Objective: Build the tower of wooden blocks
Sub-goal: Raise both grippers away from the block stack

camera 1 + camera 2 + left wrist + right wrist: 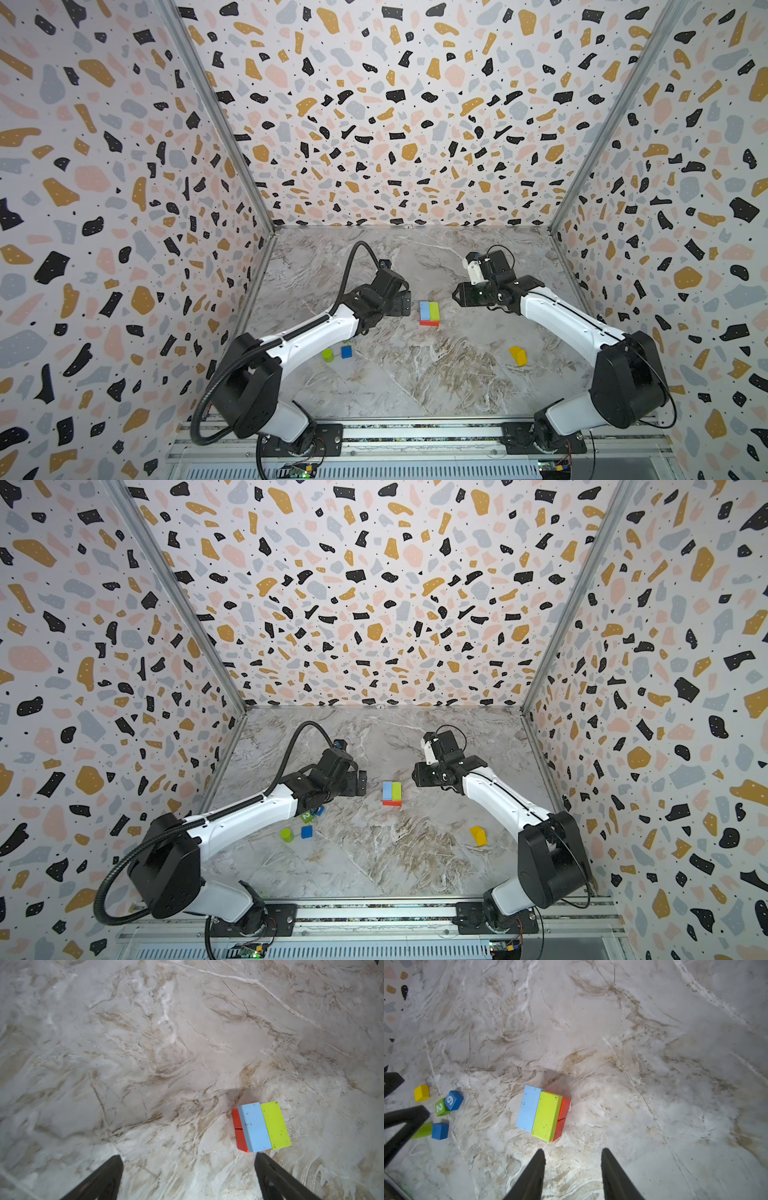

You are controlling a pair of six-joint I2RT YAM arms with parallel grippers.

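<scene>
Your left gripper [187, 1155] stands wide open and empty. Your right gripper [573, 1149] is parted too, holding nothing. Between them on the marble-patterned table [415, 386] sits the wood block tower [429, 312]: a pale blue wooden bar [256, 1126] and a lime wooden bar [275, 1125] lie side by side atop red wooden slabs [236, 1119].

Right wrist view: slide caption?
Right gripper open; light blue bar and lime bar side by side on red slabs.
</scene>
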